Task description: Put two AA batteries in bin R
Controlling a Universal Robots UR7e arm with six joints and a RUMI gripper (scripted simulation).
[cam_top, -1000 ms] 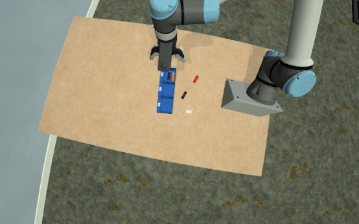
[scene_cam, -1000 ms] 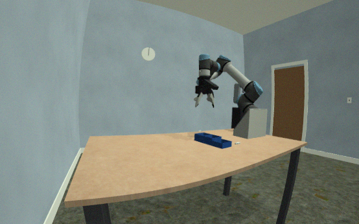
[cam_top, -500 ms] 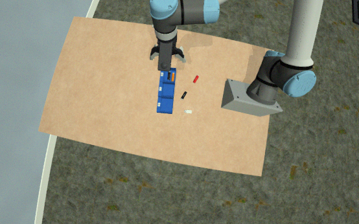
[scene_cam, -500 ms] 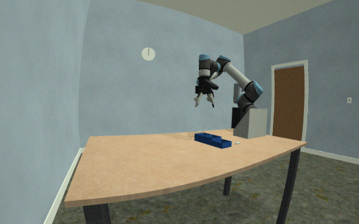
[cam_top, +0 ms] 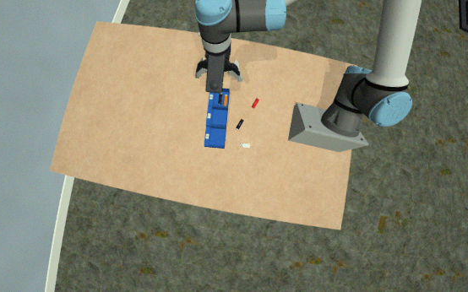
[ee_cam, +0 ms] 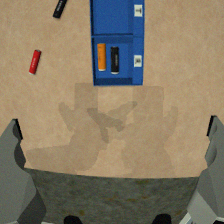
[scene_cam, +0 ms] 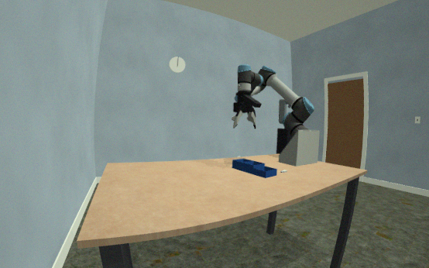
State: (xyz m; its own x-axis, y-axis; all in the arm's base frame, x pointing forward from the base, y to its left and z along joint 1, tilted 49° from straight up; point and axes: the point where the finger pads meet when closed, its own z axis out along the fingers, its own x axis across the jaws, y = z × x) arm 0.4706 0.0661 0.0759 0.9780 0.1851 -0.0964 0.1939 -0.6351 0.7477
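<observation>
- The dark two-jaw gripper with pale angular fingers (cam_top: 219, 78) (scene_cam: 245, 127) hangs high above the table (cam_top: 144, 105) (scene_cam: 163, 194) (ee_cam: 175, 105), fingers wide apart with nothing between them
- Just past it in the wrist view, offset from the fingers rather than beneath them, is the blue plastic end bin marked R (cam_top: 214, 103) (scene_cam: 237, 165) (ee_cam: 138, 76), upright; the label is small, but its letter looks like an R
- Inside that bin lie an orange cylindrical battery (cam_top: 225, 100) (ee_cam: 102, 57) and a black cylindrical battery (cam_top: 220, 99) (ee_cam: 115, 60), side by side, their long axes along the row of bins and across the line joining the fingertips
- Those look like the two wanted, so I judge the placing complete; the relation that matters is clearance, and the gripper has it, above and off the end of the row
- No further grasp seems called for; moving down over the bin could only disturb the pair
- The blue middle bin (cam_top: 219, 118) (scene_cam: 251, 168) (ee_cam: 112, 17) adjoins, farther from the gripper
- Beside the row, on the arm-base side, a red cylinder (cam_top: 255, 103) (ee_cam: 34, 62) and a second black cylinder (cam_top: 240, 124) (ee_cam: 59, 8) lie slanted on the table; both should stay there
- Farthest, beside the last blue bin (cam_top: 215, 137) (scene_cam: 271, 173), lies a small white object (cam_top: 245, 145) (scene_cam: 283, 171), also to be left
</observation>
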